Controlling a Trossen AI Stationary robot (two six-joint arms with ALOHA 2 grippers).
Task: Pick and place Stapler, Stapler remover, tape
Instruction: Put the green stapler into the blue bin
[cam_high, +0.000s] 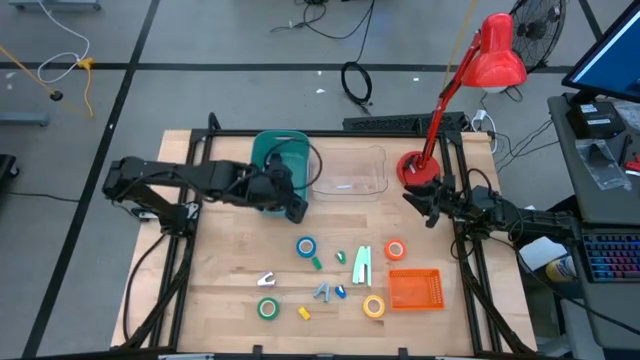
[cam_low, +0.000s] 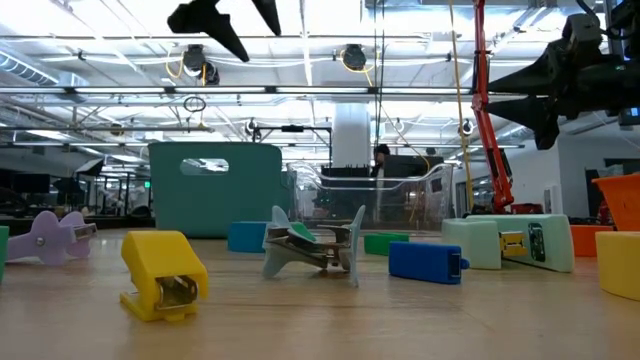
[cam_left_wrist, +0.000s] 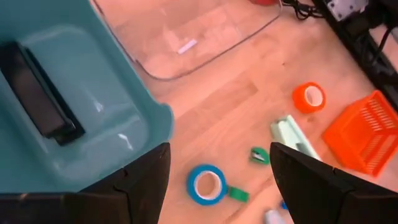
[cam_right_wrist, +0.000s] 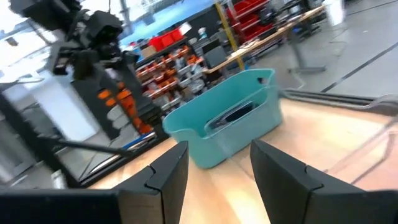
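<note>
My left gripper (cam_high: 296, 207) hangs open and high over the table, just near of the teal bin (cam_high: 280, 158), with nothing between its fingers. A black stapler (cam_left_wrist: 38, 92) lies on the floor of that bin. On the table lie a mint stapler (cam_high: 361, 265), a grey staple remover (cam_high: 322, 292), a lavender staple remover (cam_high: 266, 280), and blue (cam_high: 306, 247), orange-red (cam_high: 395, 250), green (cam_high: 267, 308) and yellow (cam_high: 374, 306) tape rolls. My right gripper (cam_high: 430, 207) waits open at the right edge, pointing level toward the bin.
A clear container (cam_high: 350, 172) stands right of the teal bin. An orange basket (cam_high: 415, 289) sits at the near right. Small green (cam_high: 316, 262), blue (cam_high: 340, 292) and yellow (cam_high: 304, 312) mini staplers lie among the tapes. A red desk lamp (cam_high: 415, 165) stands at the far right.
</note>
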